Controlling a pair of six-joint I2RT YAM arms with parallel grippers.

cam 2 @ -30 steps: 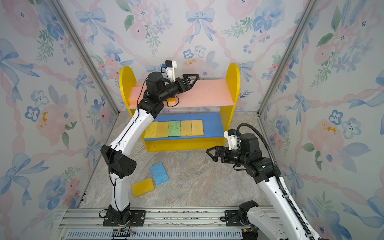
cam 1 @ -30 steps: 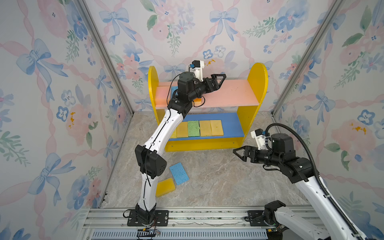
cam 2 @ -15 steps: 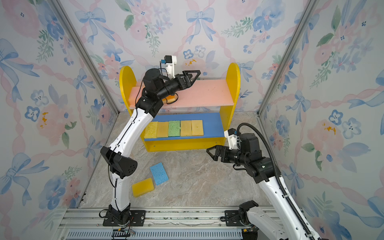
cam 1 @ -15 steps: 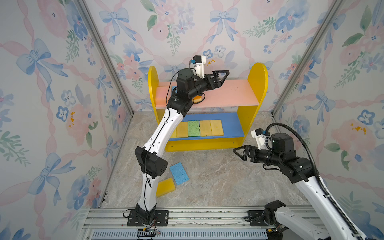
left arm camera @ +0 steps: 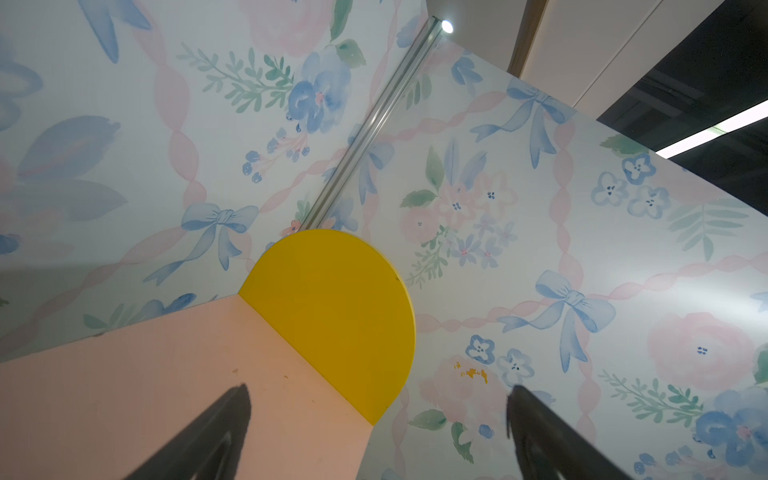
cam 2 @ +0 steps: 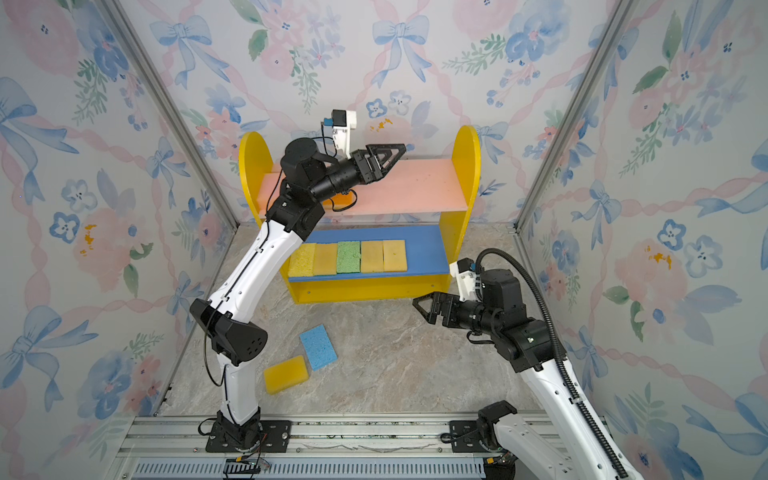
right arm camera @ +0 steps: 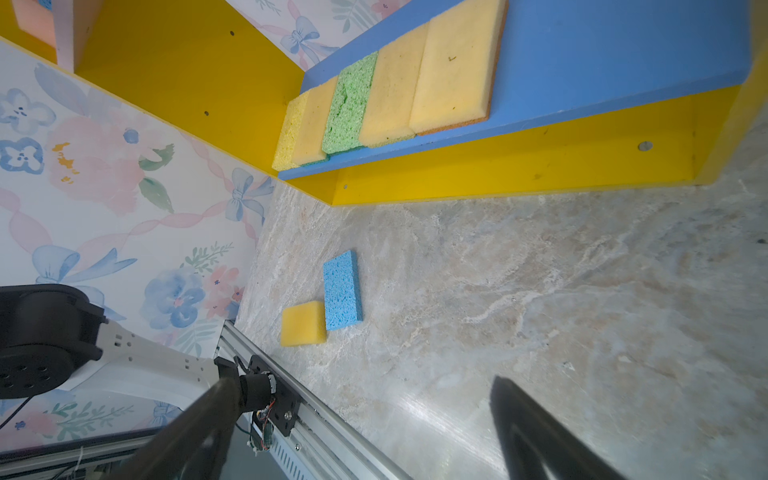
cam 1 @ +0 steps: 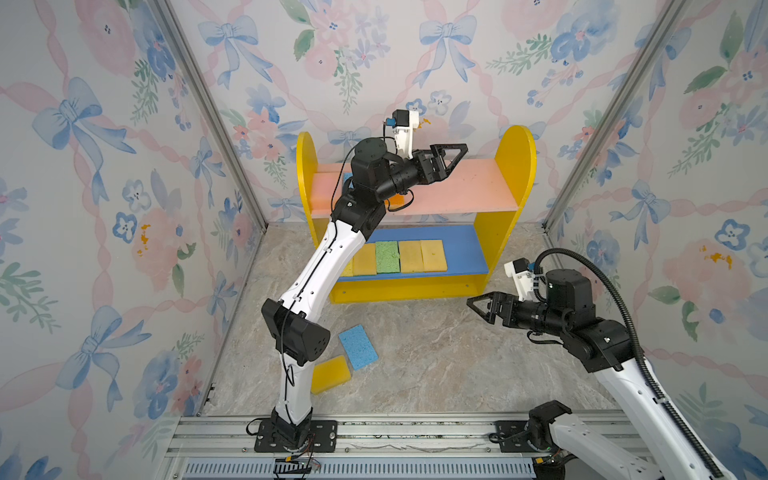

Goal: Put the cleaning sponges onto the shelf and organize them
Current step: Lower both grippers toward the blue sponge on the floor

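Left fingers [left arm camera: 208,440] wide open, empty, over shelf [cam 1: 515,166] top board. Right fingers [right arm camera: 532,436] wide open, empty, above desk [cam 1: 436,353]. Five sponges [cam 2: 348,257] line the lower board. Blue sponge [cam 1: 358,347] and yellow sponge [cam 1: 330,374] lie at the desk's front-left, well apart from both.

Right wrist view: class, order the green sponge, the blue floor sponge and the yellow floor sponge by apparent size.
1. green sponge
2. blue floor sponge
3. yellow floor sponge
Green and blue look close; their distances from the camera differ, so true sizes stay unsure.
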